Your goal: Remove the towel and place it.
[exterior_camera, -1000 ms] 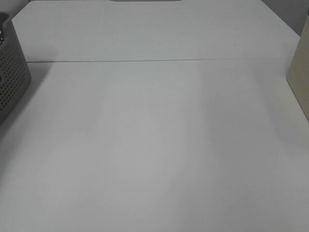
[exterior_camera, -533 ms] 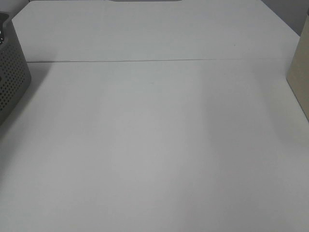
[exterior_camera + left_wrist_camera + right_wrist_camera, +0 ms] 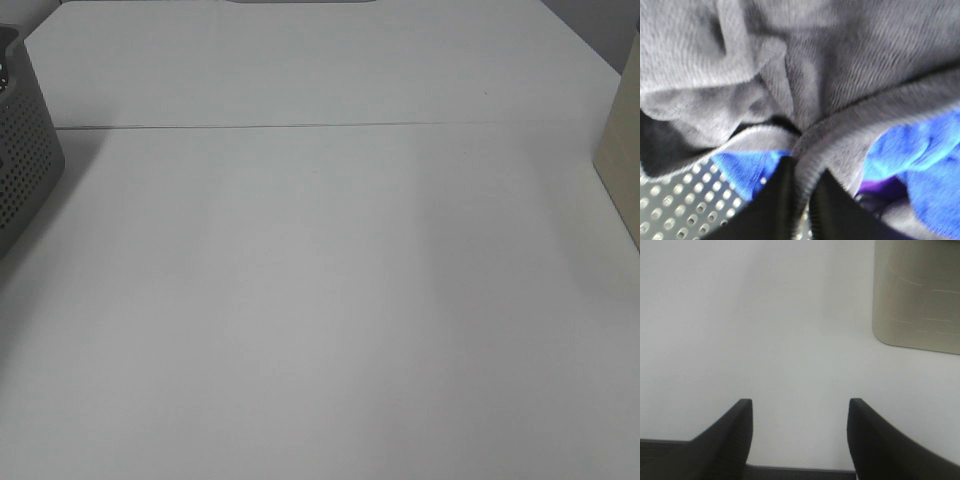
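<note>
Left gripper (image 3: 802,176) is pinched tight on the hemmed edge of the soft grey-looking terry towel (image 3: 830,65), which lies bunched in the grey perforated plastic basket (image 3: 25,170) at the table's left edge, on top of a bright blue cloth (image 3: 930,160). Over on the right, the right gripper (image 3: 800,410) hangs spread and empty above the white table (image 3: 320,300), near a beige rounded box (image 3: 917,295).
</note>
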{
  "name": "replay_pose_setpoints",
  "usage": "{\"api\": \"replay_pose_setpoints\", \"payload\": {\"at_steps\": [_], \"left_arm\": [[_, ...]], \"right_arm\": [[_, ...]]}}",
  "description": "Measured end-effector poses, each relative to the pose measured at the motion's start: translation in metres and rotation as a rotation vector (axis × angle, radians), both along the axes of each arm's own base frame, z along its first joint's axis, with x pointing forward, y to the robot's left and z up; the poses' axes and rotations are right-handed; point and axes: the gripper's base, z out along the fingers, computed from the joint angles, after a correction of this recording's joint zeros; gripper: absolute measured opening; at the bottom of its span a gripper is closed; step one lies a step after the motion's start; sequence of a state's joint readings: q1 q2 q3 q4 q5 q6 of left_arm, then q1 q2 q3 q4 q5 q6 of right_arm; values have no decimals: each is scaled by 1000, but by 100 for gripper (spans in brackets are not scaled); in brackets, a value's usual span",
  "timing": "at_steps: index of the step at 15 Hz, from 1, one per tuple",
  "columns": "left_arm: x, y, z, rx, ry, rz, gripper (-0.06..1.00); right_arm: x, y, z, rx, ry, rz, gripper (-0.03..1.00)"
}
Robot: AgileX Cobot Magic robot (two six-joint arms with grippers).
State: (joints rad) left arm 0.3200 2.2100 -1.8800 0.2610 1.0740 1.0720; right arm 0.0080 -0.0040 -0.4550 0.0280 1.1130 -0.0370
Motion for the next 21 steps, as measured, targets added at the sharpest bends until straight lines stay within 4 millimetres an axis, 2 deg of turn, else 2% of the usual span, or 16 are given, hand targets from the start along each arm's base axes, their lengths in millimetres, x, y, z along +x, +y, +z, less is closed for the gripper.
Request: {"api": "replay_pose_setpoints", "payload": {"at_steps": [3, 4, 5, 6, 9, 10, 13, 16, 19, 20, 21], "left_arm": [[-3, 0, 8, 10, -6, 35, 0], [-4, -2, 14, 10, -11, 42, 0], [-6, -9, 31, 15, -27, 47, 0], [-8, -20, 56, 20, -64, 47, 0], [-23, -66, 156, 0, -312, -16, 0], [-44, -92, 208, -21, -454, -67, 0], [-78, -138, 264, -63, -611, -166, 0], [-115, -191, 301, -135, -721, -288, 0], [-142, -233, 318, -214, -767, -394, 0], [-146, -241, 319, -233, -772, -407, 0], [-154, -258, 321, -274, -775, -439, 0]], "right_arm": [[0, 0, 0, 0, 0, 0, 56], [0, 0, 0, 0, 0, 0, 56], [0, 0, 0, 0, 0, 0, 56], [0, 0, 0, 0, 0, 0, 56], [0, 0, 0, 0, 0, 0, 56], [0, 0, 0, 0, 0, 0, 56], [0, 0, 0, 0, 0, 0, 56], [0, 0, 0, 0, 0, 0, 56], [0, 0, 0, 0, 0, 0, 56], [0, 0, 0, 0, 0, 0, 56], [0, 1, 0, 4, 1, 5, 56]]}}
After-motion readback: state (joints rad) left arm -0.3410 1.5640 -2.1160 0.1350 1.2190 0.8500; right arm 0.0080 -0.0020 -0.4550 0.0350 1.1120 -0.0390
